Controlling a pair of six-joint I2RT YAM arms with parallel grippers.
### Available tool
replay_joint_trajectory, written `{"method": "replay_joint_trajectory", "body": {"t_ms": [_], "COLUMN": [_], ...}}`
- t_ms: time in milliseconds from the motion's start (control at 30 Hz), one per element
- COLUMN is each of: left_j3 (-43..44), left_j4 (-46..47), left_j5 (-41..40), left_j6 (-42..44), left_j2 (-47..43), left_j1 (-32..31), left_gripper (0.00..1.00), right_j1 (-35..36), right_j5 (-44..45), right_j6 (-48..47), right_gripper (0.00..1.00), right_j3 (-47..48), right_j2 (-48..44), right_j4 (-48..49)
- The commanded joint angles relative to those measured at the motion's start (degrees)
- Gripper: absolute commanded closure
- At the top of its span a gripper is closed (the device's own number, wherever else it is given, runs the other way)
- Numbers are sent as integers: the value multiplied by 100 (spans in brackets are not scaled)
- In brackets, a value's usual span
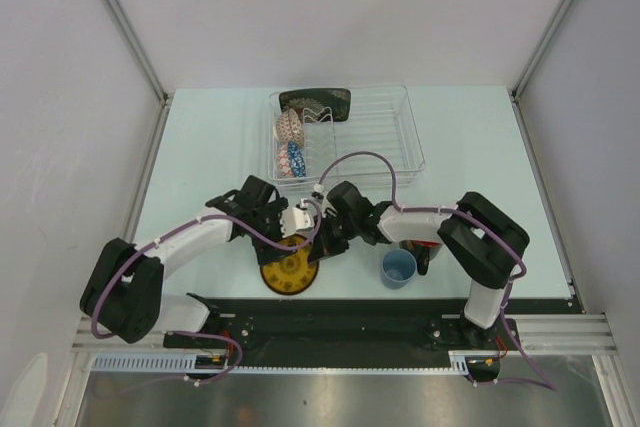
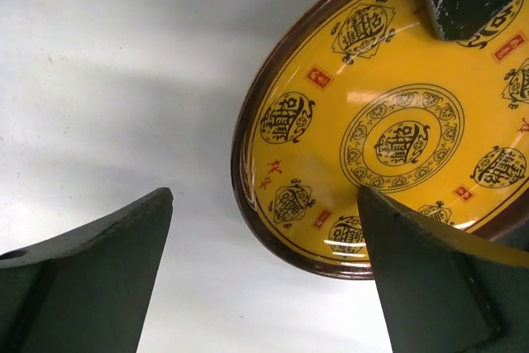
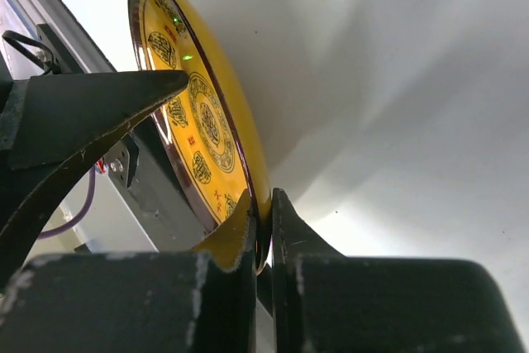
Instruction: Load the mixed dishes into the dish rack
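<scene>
The matte, pale mint desk point(image 1: 200, 147) is carrying everything. The dish rack point(image 1: 375, 142), a rectangular clear plastic tray with thin white wire dividers, is sitting at the far middle. The black square floral plate point(image 1: 315, 102) is standing on edge at its far left corner. In front of the plate, the beige patterned bowl point(image 1: 289, 127) and then the blue mosaic bowl point(image 1: 296, 159) are standing on their rims between the wires.

The yellow dark-rimmed saucer point(image 1: 290, 269) is sitting outside the rack, near the front edge of the desk between your two arms. It is round, shallow and glossy, with black medallions printed on the glaze and a dark brown rim point(image 2: 388, 138).

Your right gripper point(image 3: 264, 212) is pinching that rim, its fingers pressed together on the saucer's edge point(image 3: 207, 130). I can't tell whether the saucer is resting on the desk or lifted off it.

Your left gripper point(image 2: 264, 196) is hovering beside the saucer with its fingers spread wide and gripping nothing.

The small light-blue cup point(image 1: 398, 268), round and smooth, is standing upright just right of the saucer. What looks like the black mug with red inside point(image 1: 428, 250) is peeking out beside the cup, mostly hidden by the right arm.
</scene>
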Motion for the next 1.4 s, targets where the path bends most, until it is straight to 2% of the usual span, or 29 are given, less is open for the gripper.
{"method": "replay_joint_trajectory", "body": {"t_ms": [0, 167, 233, 400, 500, 633, 700, 767, 800, 833, 867, 900, 1000, 1100, 1233, 1367], "left_j3": [307, 922, 1466, 2626, 2856, 2866, 2857, 2857, 2857, 2866, 2831, 2805, 2725, 2629, 2436, 2295], "left_j4": [-59, -831, -1260, -1764, -1975, -2194, -2221, -2213, -2152, -2116, -2046, -1898, -1747, -1642, -1413, -1140], "left_j5": [-146, -165, 150, 986, 1434, 2162, 2497, 2682, 2709, 2753, 2805, 2823, 2885, 2859, 2824, 2867], "left_j6": [-98, -369, -536, -888, -1029, -1301, -1468, -1723, -1837, -2003, -2092, -2180, -2330, -2383, -2479, -2646], "left_j2": [-328, -909, -1250, -1657, -1683, -1490, -1253, -1034, -989, -954, -928, -927, -927, -962, -1033, -963], "left_j1": [-1, 358, 630, 2124, 2872, 4021, 4234, 4367, 4358, 4358, 4367, 4367, 4358, 4358, 4367, 4367], "left_gripper": [0, 0, 0, 0, 0, 0, 0, 0, 0, 0, 0, 0, 0, 0, 0, 0], "right_j1": [52, -71, -141, -255, -238, -273, -247, -177, -20, 34, 69, 44, -44, -167, -176, -282], "right_j5": [-185, 131, 341, 772, 1422, 2729, 3414, 4048, 4878, 5217, 5447, 5527, 5309, 5203, 5264, 4931], "right_j6": [-159, -590, -853, -1451, -2074, -2971, -3375, -3944, -4270, -4630, -5582, -6044, -7694, -8821, -9860, -9881], "right_gripper": [100, 100, 100, 100, 100, 100, 100, 100, 100, 100, 100, 100, 100, 100, 100, 100], "right_j3": [118, 127, 188, 398, 785, 1794, 2462, 2849, 2843, 2790, 2537, 2413, 2158, 2148, 2069, 2016], "right_j2": [-208, -515, -647, -1305, -1788, -2203, -2291, -2361, -2414, -2484, -2493, -2493, -2248, -1774, -1202, -894], "right_j4": [254, -166, -456, -1072, -1617, -2504, -2664, -2525, -2054, -1684, -1253, -414, 663, 939, 1062, 1045]}}
